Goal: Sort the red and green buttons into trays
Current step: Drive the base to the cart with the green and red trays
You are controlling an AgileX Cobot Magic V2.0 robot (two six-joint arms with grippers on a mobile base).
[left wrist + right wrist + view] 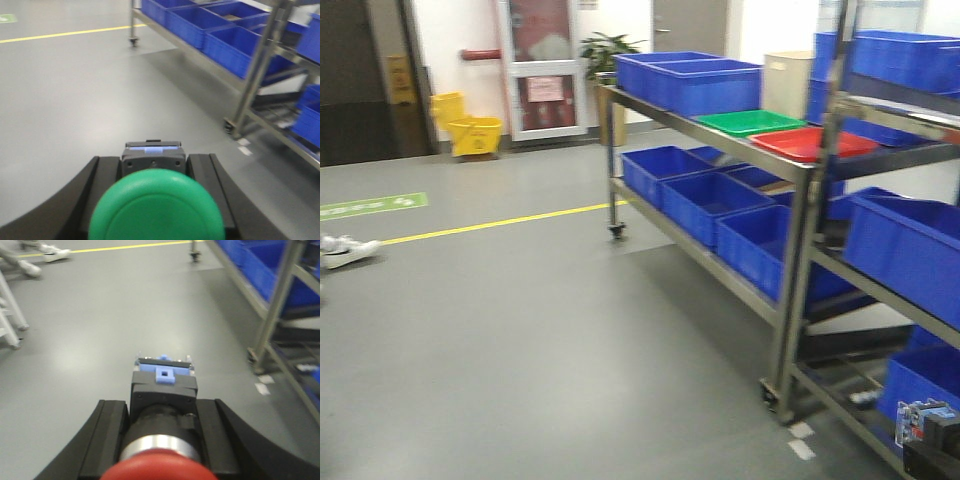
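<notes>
My left gripper is shut on a green button; its broad green cap faces the camera and its grey body with a pale blue strip points toward the floor. My right gripper is shut on a red button with a silver collar, a black body and a blue clip at its far end. The green tray and the red tray lie side by side on the top shelf of the steel rack, far from both grippers. A button's grey-and-blue end shows in the front view's bottom right corner.
Blue crates fill the rack's top and lower shelves, and a cream tub stands behind the trays. The rack's castered leg is ahead on the right. A yellow mop bucket, a yellow floor line and someone's white shoe lie on the left.
</notes>
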